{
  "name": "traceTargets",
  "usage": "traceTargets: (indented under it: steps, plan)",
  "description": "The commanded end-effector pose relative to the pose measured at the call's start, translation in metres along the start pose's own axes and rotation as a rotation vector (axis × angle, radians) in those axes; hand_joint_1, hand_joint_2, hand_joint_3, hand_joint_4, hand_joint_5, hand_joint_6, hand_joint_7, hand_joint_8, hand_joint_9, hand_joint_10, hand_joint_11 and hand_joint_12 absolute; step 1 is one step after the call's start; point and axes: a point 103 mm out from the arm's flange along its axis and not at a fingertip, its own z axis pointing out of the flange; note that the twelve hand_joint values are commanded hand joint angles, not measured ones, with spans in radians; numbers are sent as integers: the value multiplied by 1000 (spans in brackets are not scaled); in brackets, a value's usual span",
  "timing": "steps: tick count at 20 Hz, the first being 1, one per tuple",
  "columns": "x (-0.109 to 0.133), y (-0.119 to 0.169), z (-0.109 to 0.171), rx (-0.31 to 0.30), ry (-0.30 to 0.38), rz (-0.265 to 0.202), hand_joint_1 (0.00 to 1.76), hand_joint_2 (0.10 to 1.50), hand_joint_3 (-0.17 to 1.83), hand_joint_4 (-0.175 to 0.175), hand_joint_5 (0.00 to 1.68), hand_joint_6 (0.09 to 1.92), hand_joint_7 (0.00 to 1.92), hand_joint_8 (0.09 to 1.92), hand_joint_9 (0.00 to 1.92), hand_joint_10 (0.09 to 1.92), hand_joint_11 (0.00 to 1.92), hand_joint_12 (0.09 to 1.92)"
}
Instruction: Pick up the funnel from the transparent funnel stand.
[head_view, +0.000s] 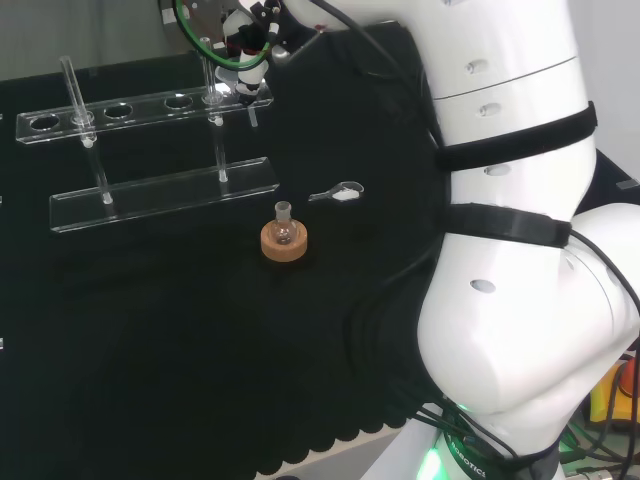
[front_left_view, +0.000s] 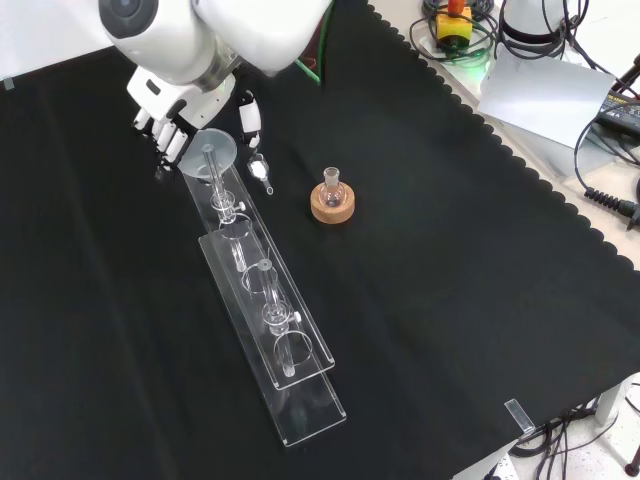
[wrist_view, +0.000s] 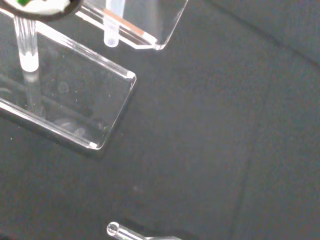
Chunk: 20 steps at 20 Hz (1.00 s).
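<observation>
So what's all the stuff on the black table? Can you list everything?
Funnel stand: one, clear plastic, long, lying across the cloth in the front view.
Funnel: one, clear, in the stand's end hole under the hand.
Small flask: one, clear glass, on the cork ring.
Cork ring: one, tan, mid-cloth, right of the stand in the front view.
Small scoop: one, clear, lying between stand and flask.
Black cloth: one, covering the bench.
Hand: one, black and white, fingers around the funnel's rim.

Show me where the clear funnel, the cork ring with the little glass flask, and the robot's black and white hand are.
Clear funnel (front_left_view: 212, 149): front view, on its wide round mouth.
Cork ring (head_view: 283, 246): head view, on its front rim, under the flask.
Black and white hand (front_left_view: 165, 112): front view, on its fingers beside the funnel.
</observation>
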Motion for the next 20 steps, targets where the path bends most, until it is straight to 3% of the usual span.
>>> traceTargets:
  steps: [1, 8, 20]
  plan:
    - [-8, -11, -18, -83, -30, 29, 785, 682, 582, -9, 556, 107, 623, 725, 648, 587, 248, 1351]
    - [-28, -43, -45, -128, -16, 72, 789, 682, 583, -11, 565, 113, 616, 735, 659, 581, 258, 1343]
    - [-35, -135, -70, -186, 37, 142, 790, 682, 586, -13, 560, 116, 600, 746, 670, 575, 267, 1339]
